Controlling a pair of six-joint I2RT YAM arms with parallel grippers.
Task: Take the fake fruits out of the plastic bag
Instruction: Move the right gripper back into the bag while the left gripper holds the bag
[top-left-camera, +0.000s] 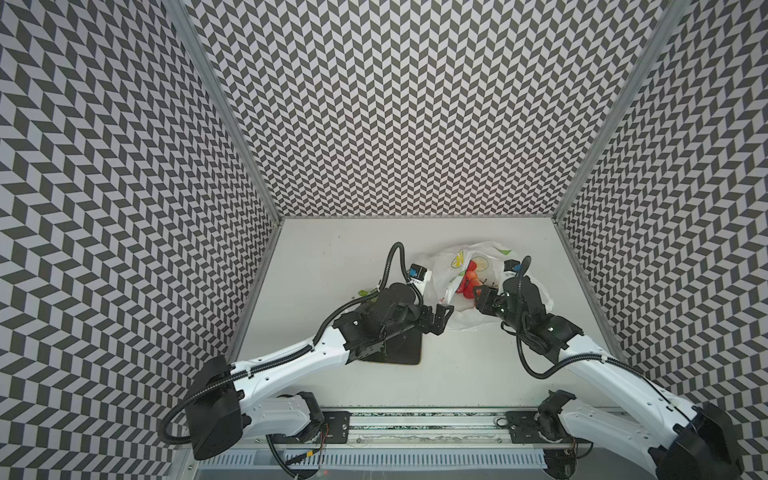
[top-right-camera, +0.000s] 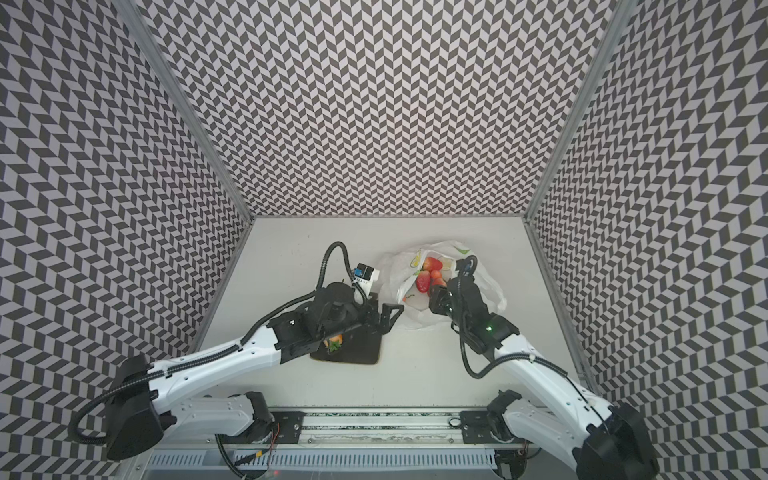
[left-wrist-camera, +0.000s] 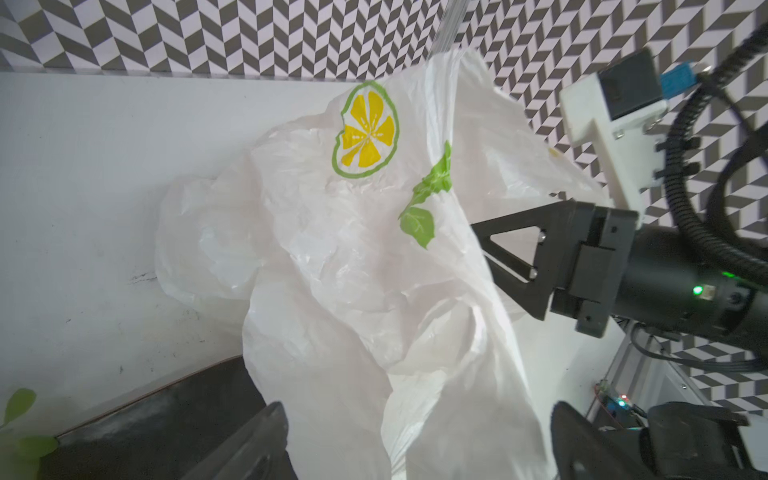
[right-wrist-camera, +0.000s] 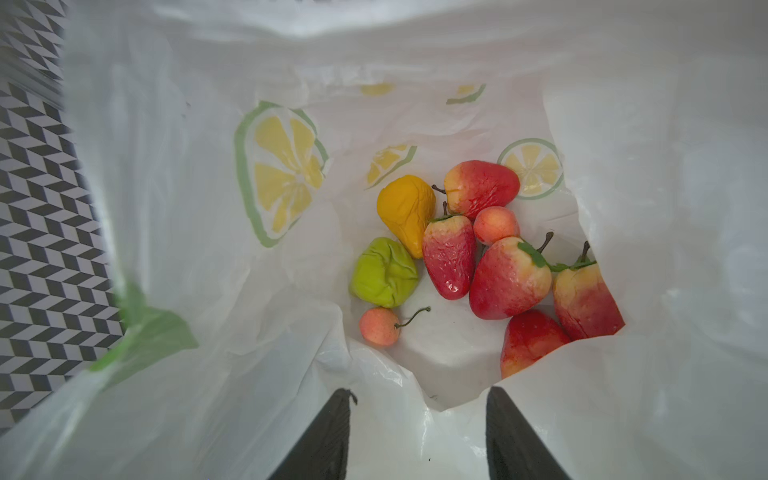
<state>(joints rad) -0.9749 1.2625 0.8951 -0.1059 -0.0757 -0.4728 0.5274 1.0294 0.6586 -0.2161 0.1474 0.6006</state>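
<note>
White worktop (top-left-camera: 332, 249) within chevron walls (top-left-camera: 415, 104) bears the plastic bag (top-left-camera: 444, 270) of fake fruits (right-wrist-camera: 478, 249), left tool (top-left-camera: 441, 319) and right tool (right-wrist-camera: 417, 395) both spread apart.

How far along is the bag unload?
Done: at least one fruit lies on the dark plate. In hand: nothing; right gripper open at the bag mouth, left gripper open beside it. Left: about nine fruits inside the bag.

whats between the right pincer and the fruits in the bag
Only a crumpled fold of the plastic bag, then bare bag floor; nothing else lies between the right pincer and the fake fruits. The right wrist view shows it.
</note>
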